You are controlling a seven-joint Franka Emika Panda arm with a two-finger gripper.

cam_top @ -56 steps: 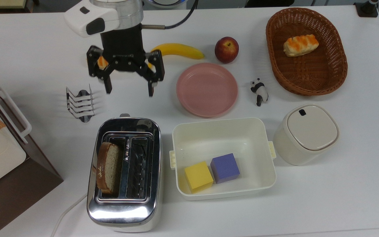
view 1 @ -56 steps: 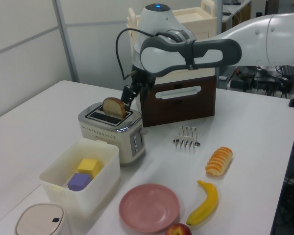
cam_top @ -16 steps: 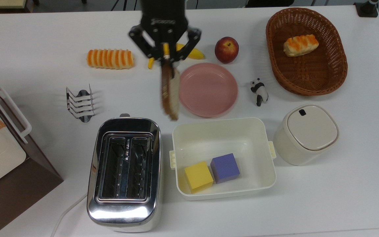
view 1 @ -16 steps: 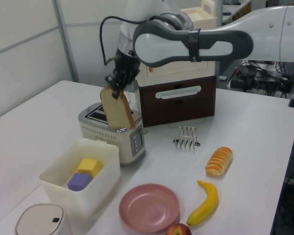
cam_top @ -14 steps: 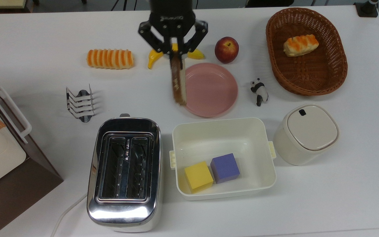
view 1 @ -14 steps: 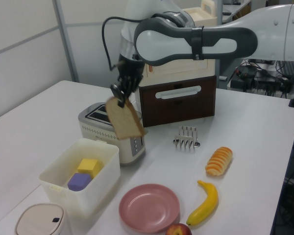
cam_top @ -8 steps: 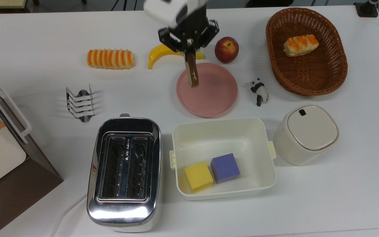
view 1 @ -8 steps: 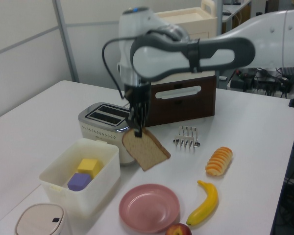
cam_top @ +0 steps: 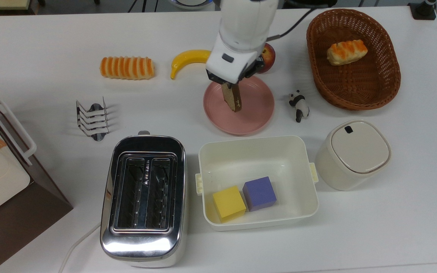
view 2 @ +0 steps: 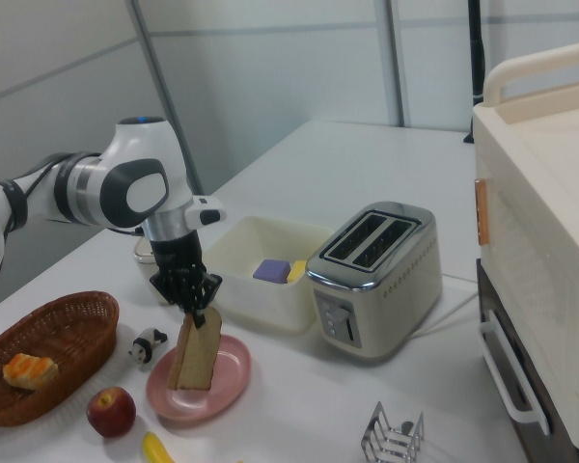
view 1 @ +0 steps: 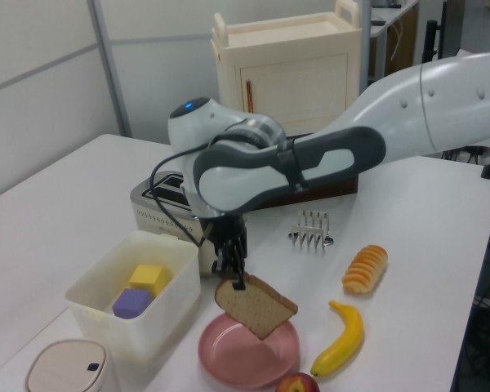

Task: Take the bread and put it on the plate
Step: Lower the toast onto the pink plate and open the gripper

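White tabletop below you, the gripper (view 1: 235,276) is clamped on one top corner of the bread (view 1: 257,305), which hangs edge-down over the pink plate (cam_top: 254,119). You're holding a light, soft, crumbly slice; pinch the crust gently and lower before releasing.
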